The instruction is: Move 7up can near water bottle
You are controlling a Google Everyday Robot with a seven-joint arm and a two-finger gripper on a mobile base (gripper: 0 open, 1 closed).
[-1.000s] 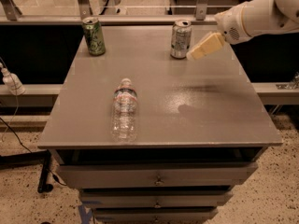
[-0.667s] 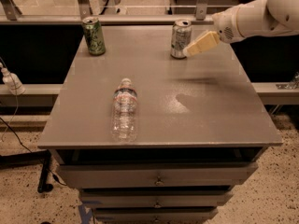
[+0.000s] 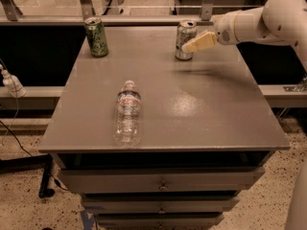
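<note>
End effector (image 3: pixel 193 45): at the tabletop's (image 3: pixel 211 119) 1 o'clock, entering from 3 o'clock, its tip in front of the 7up can (image 3: pixel 184 38). Spread or pressed together: cannot tell. The can stands upright near the far edge. Water bottle (image 3: pixel 127 114) lies on its side toward 7 o'clock, base close to the front edge, well apart from the can. Bare tabletop between them. Green can (image 3: pixel 96 37) upright at 11 o'clock.

gripper (image 3: pixel 188 46) at 7up can (image 3: pixel 181 36) — open tabletop (image 3: pixel 206 107) toward water bottle (image 3: pixel 127 116), green can (image 3: pixel 97 37) apart
</note>
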